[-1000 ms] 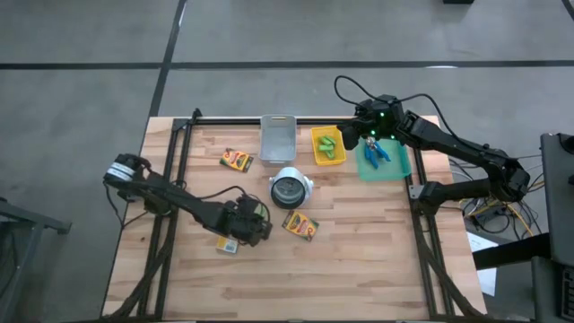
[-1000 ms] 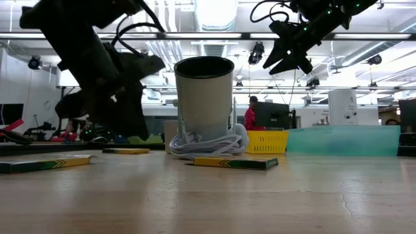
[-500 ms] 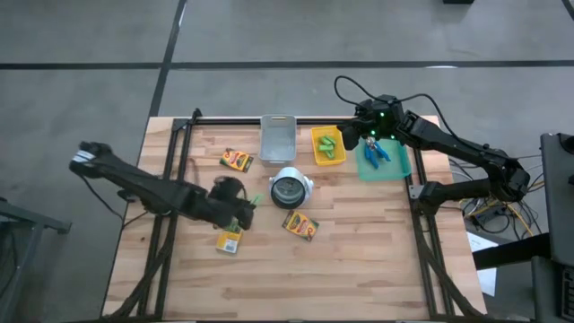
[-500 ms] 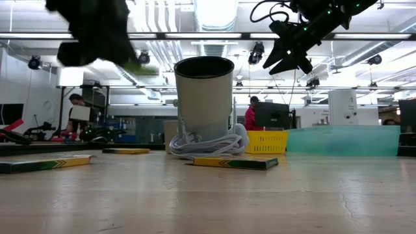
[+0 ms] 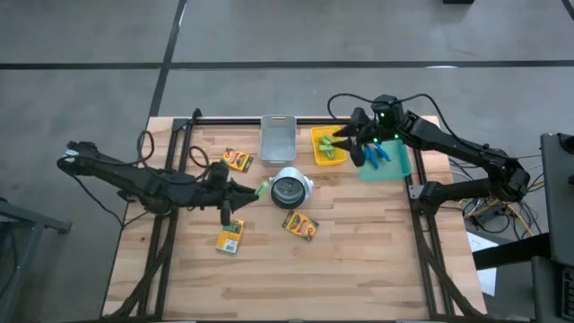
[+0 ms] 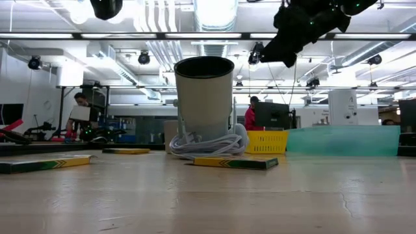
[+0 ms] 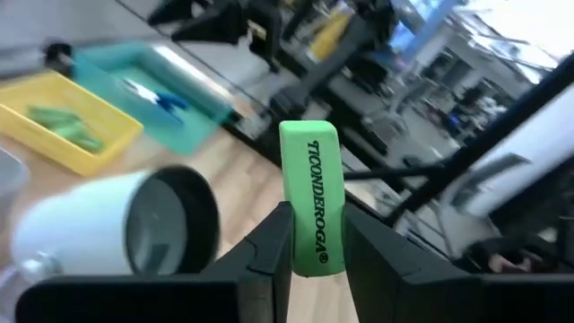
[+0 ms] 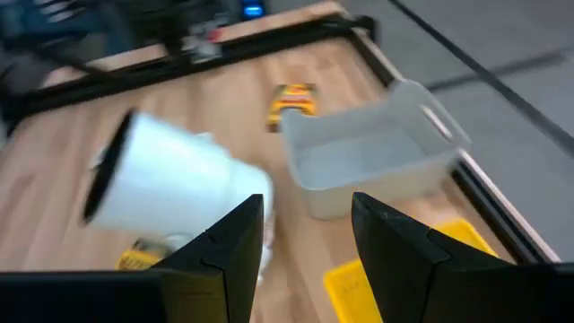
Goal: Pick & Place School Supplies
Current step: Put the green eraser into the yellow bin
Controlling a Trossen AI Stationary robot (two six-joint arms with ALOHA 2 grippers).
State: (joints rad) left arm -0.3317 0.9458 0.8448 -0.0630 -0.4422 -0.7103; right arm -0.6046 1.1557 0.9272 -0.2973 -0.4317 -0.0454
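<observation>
— Left gripper (image 7: 309,256), what have we got?
— We see it pinched on a green eraser (image 7: 311,197); held in the air just beside the white cup (image 5: 291,187), left of it.
— And the right gripper (image 5: 345,144)?
— Fingers apart, nothing between them; we've got it above the yellow bin (image 5: 319,160) with green pieces inside; scissors (image 5: 380,151) lie in the teal tray (image 5: 391,168).

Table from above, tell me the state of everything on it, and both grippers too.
Left gripper: shut on a green eraser, raised.
Right gripper: open, empty, above the yellow tray.
Yellow tray: holds green pieces.
Teal tray: holds blue-handled scissors.
Clear bin: empty.
White cup: upright.
Three crayon boxes: flat on the table.
</observation>
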